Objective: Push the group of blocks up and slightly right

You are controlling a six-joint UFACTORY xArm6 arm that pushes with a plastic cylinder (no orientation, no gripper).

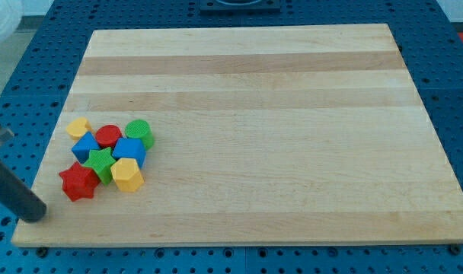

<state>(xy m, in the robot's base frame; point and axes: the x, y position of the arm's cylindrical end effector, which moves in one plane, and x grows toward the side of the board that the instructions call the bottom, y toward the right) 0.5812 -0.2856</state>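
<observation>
A tight group of blocks sits on the wooden board [277,122] near its left edge. It holds a small yellow block [78,126], a red cylinder [108,135], a green cylinder [138,132], a blue block [84,145], a blue cube [129,150], a green star [101,163], a yellow hexagon [127,175] and a red star [78,182]. My tip [35,214] is at the view's lower left, on the board's left edge, below and left of the red star, apart from it.
The board lies on a blue perforated table [33,76]. The dark rod [7,179] slants in from the view's left edge down to the tip.
</observation>
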